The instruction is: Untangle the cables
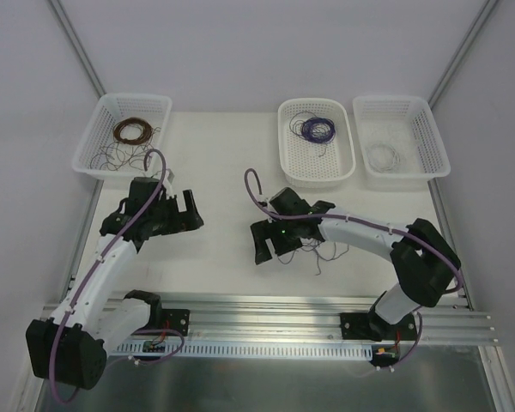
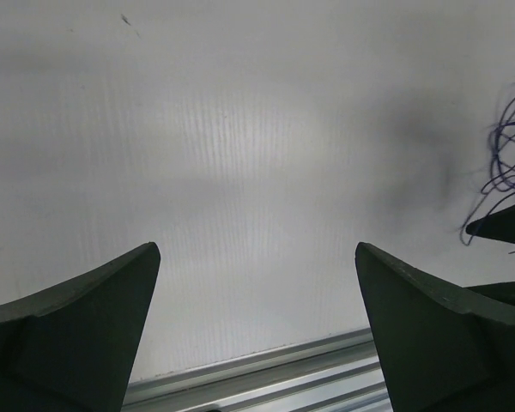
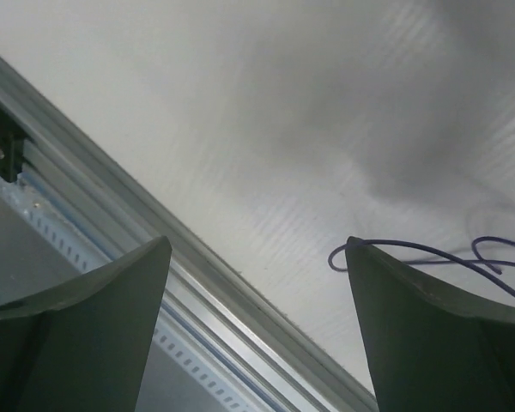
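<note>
The cables are a small loose tangle of hair-thin purple and dark strands on the white table, just under my right wrist. My right gripper is open and empty, a little left of the tangle. In the right wrist view a purple strand loops beside my right finger; nothing lies between the jaws of the gripper. My left gripper is open and empty, further left above bare table. In the left wrist view, the gripper is open and purple strands show at the far right.
Three white baskets stand along the back: the left one holds a brown coil, the middle one a purple coil, the right one a white coil. A metal rail runs along the near table edge.
</note>
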{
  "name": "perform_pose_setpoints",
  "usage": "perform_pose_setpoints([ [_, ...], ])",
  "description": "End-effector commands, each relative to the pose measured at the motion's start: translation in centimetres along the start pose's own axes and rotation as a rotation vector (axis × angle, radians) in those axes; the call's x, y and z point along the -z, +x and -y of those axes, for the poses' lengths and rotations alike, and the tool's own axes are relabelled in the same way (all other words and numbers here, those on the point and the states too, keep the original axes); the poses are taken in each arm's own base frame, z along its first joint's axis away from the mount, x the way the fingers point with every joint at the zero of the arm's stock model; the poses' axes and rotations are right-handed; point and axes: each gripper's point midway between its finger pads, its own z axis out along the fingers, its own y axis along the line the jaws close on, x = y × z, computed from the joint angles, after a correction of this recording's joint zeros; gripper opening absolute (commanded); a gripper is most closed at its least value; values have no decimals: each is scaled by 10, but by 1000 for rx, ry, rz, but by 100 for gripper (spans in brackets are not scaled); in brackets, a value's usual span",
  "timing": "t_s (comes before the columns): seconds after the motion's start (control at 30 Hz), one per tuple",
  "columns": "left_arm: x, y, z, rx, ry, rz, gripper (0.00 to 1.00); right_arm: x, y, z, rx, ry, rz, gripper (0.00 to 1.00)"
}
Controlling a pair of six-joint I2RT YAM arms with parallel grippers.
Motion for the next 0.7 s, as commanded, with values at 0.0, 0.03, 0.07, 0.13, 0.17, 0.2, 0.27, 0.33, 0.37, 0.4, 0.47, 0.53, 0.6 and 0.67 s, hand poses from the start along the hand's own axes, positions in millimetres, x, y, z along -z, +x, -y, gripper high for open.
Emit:
perform_pose_setpoints([
  [0.0,2,0,17,23,102,41,99,9,-20,-42,43,-102,52,87],
  [0.03,3,1,19,26,111,43,99,12,-21,-43,46,-100,57,86],
  [0.07,5,2,21,41,123,49,99,13,-21,-43,50,-93,60,86],
  [0.13,6,7,29,51,163,33,99,20,-22,-36,58,-41,79,86],
  [0.17,5,12,31,73,173,20,99,24,-23,-31,67,-15,89,86],
  [0.2,6,14,37,77,197,12,99,27,-23,-27,73,13,95,86],
  [0.27,3,23,48,89,224,-28,99,41,-24,-14,78,94,133,86],
  [0.33,1,27,58,81,244,-38,98,51,-24,-1,80,166,167,87],
  [0.37,0,36,70,66,265,-69,98,61,-27,1,83,182,199,87],
  [0.4,-1,37,75,57,275,-72,97,66,-28,4,83,197,213,87],
  [0.47,-6,44,92,18,292,-88,96,80,-30,26,64,306,259,87],
  [0.53,-9,47,106,-17,303,-94,95,87,-30,41,25,347,276,87],
  [0.6,-20,57,119,-70,296,-122,94,94,-27,60,-42,365,295,87],
  [0.67,-31,58,129,-105,279,-139,91,95,-21,80,-121,371,301,87],
])
